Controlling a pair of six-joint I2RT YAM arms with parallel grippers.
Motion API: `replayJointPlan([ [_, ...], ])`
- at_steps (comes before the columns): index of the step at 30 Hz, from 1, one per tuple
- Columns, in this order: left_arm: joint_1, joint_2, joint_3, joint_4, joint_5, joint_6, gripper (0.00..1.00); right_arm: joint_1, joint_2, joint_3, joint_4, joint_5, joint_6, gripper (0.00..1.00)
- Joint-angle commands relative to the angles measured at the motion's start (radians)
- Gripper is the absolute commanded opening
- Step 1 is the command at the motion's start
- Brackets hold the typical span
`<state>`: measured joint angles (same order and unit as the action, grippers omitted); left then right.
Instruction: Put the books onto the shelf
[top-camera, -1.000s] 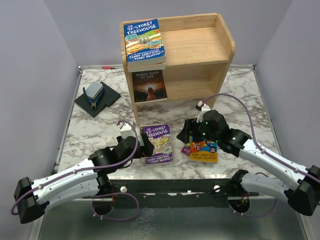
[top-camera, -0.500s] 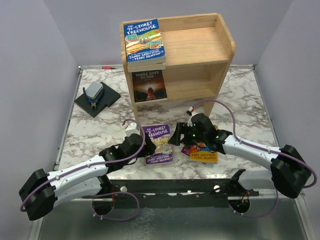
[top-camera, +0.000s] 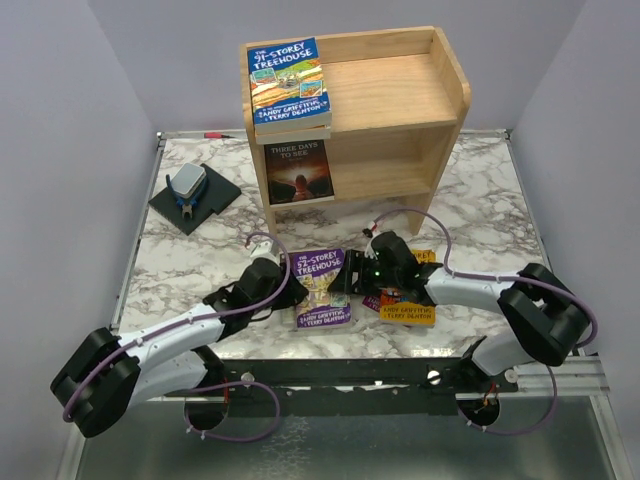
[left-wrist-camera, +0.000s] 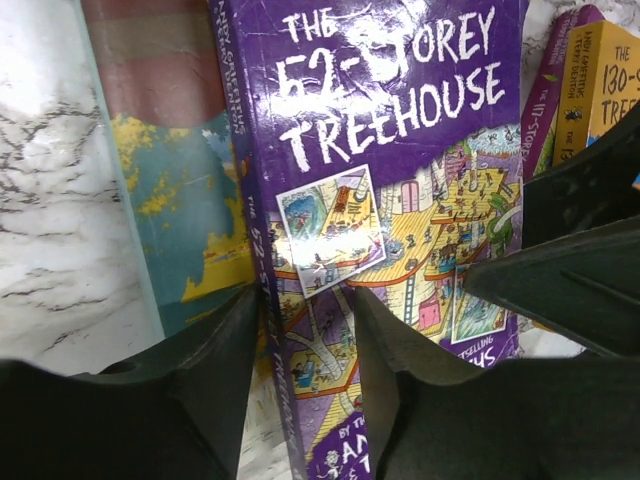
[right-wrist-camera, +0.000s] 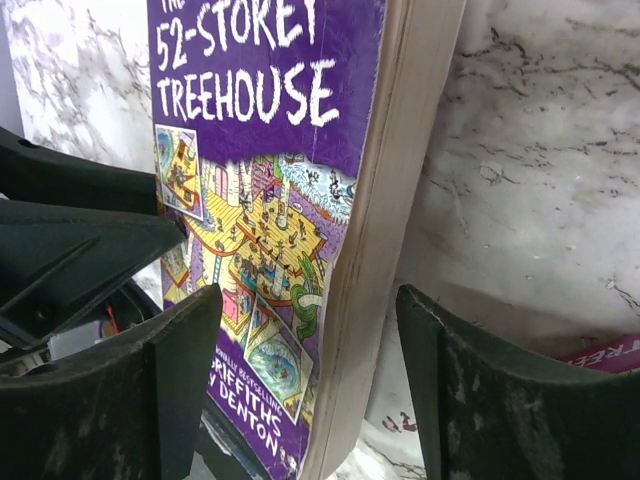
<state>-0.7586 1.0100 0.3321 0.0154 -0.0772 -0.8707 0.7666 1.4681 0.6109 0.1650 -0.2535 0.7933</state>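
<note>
The white, grey-veined marble-look table (top-camera: 200, 262) is shown bearing a light natural-wood two-tier shelf (top-camera: 392, 95). A raised rim runs round the shelf's smooth top, judged to keep books from sliding off. A glossy blue paperback (top-camera: 288, 82) is already laid on the left of that top. In front of the shelf, a shiny purple paperback (top-camera: 322, 288) titled "The 52-Storey Treehouse" is straddled across its spine edge by the still-closing left gripper (left-wrist-camera: 308, 310), apparently in readiness for lifting. Its cream page edge is straddled by the right gripper (right-wrist-camera: 310, 300), jaws spread and unclenched, probably as a steadying guard. An orange-and-yellow paperback (top-camera: 410, 306) is left in front of the shelf's right side.
</note>
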Motion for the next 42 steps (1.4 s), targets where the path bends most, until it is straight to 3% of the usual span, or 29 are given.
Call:
replayJointPlan([
  [1,0.002,0.053,-0.011,0.046,0.096,0.027,0.42,0.007,0.033,-0.035,0.093,-0.047,0.027,0.72],
  [9,0.002,0.113,0.0,0.066,0.122,0.039,0.34,0.005,0.02,-0.076,0.126,-0.054,0.031,0.51],
  [17,0.002,0.13,0.003,0.08,0.129,0.041,0.32,0.003,-0.085,-0.105,0.101,-0.028,0.027,0.02],
  [20,0.002,0.12,0.009,0.074,0.139,0.045,0.37,0.003,-0.131,-0.105,0.072,-0.02,0.018,0.01],
  [24,0.002,0.081,0.039,0.035,0.145,0.053,0.61,0.004,-0.214,-0.101,0.018,0.0,0.007,0.01],
  [28,0.002,0.015,0.089,-0.024,0.145,0.069,0.78,0.004,-0.328,-0.084,-0.071,0.03,-0.009,0.01],
  [33,0.005,-0.048,0.132,-0.07,0.199,0.072,0.88,0.003,-0.477,-0.031,-0.224,0.073,-0.044,0.01],
  [42,0.008,-0.147,0.186,-0.045,0.362,0.038,0.94,0.004,-0.651,0.05,-0.345,0.063,-0.073,0.01],
])
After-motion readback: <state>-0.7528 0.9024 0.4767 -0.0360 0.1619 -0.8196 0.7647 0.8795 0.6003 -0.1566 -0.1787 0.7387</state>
